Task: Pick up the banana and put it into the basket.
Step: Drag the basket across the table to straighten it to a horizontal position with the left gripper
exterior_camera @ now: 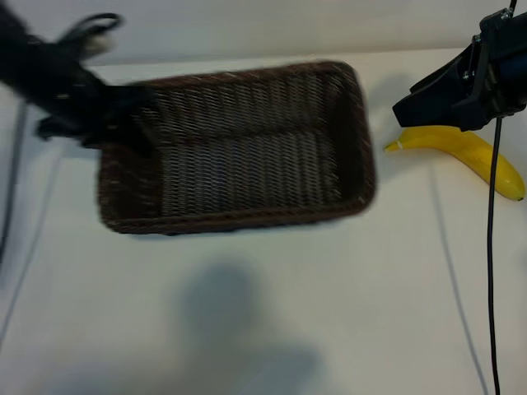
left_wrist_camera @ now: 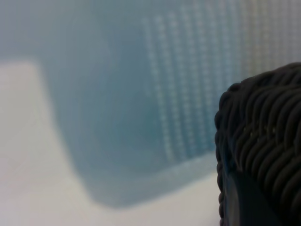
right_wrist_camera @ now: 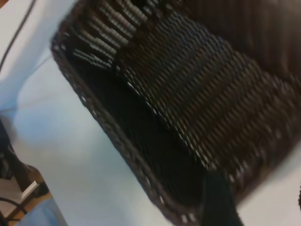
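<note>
The dark brown wicker basket (exterior_camera: pixel 247 218) is being moved by my left gripper, left of the table's middle, turned a little askew. My left gripper (exterior_camera: pixel 123 115) is at its left end, shut on the braided rim. In the left wrist view that rim (left_wrist_camera: pixel 263 122) fills the corner right against a dark finger (left_wrist_camera: pixel 249 202). The yellow banana (exterior_camera: pixel 461 146) lies on the table to the right of the basket, apart from it. My right gripper (exterior_camera: pixel 412 103) hovers well above the banana's stem end, open and holding nothing. The right wrist view looks into the basket (right_wrist_camera: pixel 197 94) past one dark finger (right_wrist_camera: pixel 218 197); the banana is out of that view.
A black cable (exterior_camera: pixel 492 247) hangs from the right arm down across the banana's far end. Another cable (exterior_camera: pixel 10 181) runs along the left edge. The white table (exterior_camera: pixel 247 329) stretches in front of the basket.
</note>
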`<control>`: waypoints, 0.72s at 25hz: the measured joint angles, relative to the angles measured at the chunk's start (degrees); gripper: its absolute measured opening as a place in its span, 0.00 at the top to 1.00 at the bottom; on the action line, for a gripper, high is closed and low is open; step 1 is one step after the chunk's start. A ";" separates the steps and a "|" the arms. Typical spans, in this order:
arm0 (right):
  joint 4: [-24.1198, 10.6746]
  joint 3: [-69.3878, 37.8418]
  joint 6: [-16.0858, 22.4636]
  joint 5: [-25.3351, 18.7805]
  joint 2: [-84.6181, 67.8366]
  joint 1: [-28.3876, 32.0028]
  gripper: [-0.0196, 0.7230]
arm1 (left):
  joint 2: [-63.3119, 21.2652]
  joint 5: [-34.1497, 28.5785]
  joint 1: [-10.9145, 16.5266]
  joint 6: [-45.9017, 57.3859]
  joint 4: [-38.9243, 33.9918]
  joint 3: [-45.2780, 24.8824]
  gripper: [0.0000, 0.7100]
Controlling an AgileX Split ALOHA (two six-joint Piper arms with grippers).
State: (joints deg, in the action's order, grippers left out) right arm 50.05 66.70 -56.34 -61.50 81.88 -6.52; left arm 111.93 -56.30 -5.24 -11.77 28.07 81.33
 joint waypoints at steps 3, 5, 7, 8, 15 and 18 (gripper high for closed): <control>0.00 0.00 0.02 -0.11 0.00 0.00 0.41 | 4.61 -1.26 -2.48 1.39 0.00 4.92 0.75; 0.00 0.00 0.02 -0.28 0.00 0.00 0.41 | 6.83 -1.47 -3.31 2.26 -0.08 6.97 0.75; 0.00 0.00 0.02 -0.30 0.00 0.00 0.41 | 8.96 -1.59 -3.50 2.82 -0.89 7.62 0.75; 0.01 0.00 0.02 -0.30 0.00 0.00 0.41 | 9.83 -1.54 -3.50 2.95 -1.52 7.68 0.75; 0.12 0.00 0.02 -0.49 0.00 0.00 0.41 | 11.99 -1.20 -3.44 3.39 -4.16 7.70 0.75; 0.16 0.00 0.02 -0.61 0.00 0.00 0.41 | 11.99 -1.04 -3.44 4.89 -4.07 7.75 0.75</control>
State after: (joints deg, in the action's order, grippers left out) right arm 50.22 66.70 -56.32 -62.10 81.88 -6.52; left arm 123.91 -57.34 -8.69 -6.88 23.99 89.08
